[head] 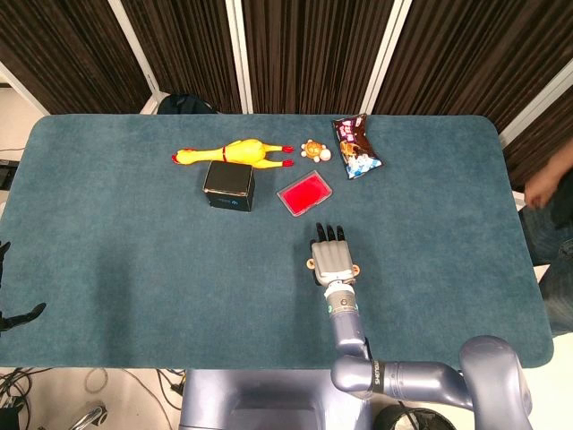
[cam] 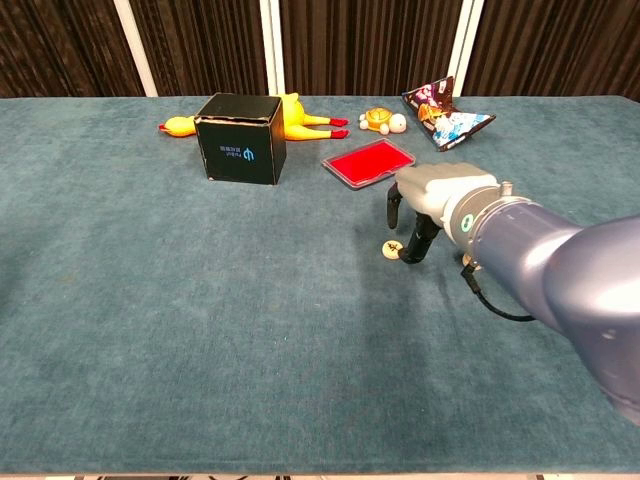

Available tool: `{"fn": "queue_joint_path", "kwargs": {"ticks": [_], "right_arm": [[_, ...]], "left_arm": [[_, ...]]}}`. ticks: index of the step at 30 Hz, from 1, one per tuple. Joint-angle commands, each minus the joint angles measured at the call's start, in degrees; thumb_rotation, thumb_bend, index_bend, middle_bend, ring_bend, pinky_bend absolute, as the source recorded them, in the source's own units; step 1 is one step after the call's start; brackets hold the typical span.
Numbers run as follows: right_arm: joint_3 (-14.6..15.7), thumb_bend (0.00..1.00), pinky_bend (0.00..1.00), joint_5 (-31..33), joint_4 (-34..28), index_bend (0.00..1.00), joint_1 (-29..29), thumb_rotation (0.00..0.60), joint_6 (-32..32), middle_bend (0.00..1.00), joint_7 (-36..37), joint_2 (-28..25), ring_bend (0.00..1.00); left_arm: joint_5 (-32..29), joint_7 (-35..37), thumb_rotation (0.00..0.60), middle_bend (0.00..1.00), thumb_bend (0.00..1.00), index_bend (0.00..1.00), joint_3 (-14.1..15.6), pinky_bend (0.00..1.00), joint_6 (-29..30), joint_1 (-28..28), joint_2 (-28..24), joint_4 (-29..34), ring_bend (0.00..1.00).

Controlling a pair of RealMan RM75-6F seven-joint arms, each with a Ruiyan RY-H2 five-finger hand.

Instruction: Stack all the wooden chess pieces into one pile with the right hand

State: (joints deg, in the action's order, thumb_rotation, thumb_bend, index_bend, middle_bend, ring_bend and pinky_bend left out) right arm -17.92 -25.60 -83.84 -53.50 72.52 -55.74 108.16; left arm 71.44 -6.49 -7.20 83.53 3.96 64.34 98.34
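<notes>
I'm seeing a pale logo mark and a short line of lettering on the front of the black box (cam: 238,137), upside down and too small to read. The snack bag (cam: 446,113) at my one o'clock is showing print, illegible. The chess piece (cam: 392,248) is bearing a dark character I can't make out.

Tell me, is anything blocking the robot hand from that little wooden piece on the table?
Nothing visible. The right robot hand hangs right beside the chess piece, fingers pointing down next to it. The red tray lies farther back, out of the way.
</notes>
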Motion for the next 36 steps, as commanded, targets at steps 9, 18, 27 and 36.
{"fn": "queue_joint_path", "kwargs": {"ticks": [9,18,27,36], "right_arm": [[-0.29,0.42,0.0,-0.69,3.34,0.36,0.13,0.6,-0.98,0.0,1.28,2.22,0.0],[-0.44,0.42,0.0,-1.47,4.64,0.42,0.4,0.6,-1.57,0.0,1.84,3.12,0.0],[-0.66,0.42,0.0,-1.89,5.71,0.46,0.72,0.6,-2.15,0.0,2.17,3.78,0.0],[-1.08,0.42,0.0,-2.2,6.57,0.48,0.89,0.6,-2.71,0.0,2.4,4.39,0.0]], "left_arm": [[-0.32,-0.16,0.6,0.01,0.01,0.05,-0.06,0.15,-0.11,0.04,0.04,0.03,0.0],[-0.53,-0.33,0.6,0.01,0.01,0.05,-0.14,0.15,0.01,0.01,0.09,0.09,0.0],[-0.75,-0.42,0.6,0.01,0.01,0.05,-0.21,0.15,0.0,0.01,0.13,0.06,0.0],[-0.87,-0.49,0.6,0.01,0.01,0.05,-0.26,0.15,0.05,0.0,0.14,0.1,0.0]]}}
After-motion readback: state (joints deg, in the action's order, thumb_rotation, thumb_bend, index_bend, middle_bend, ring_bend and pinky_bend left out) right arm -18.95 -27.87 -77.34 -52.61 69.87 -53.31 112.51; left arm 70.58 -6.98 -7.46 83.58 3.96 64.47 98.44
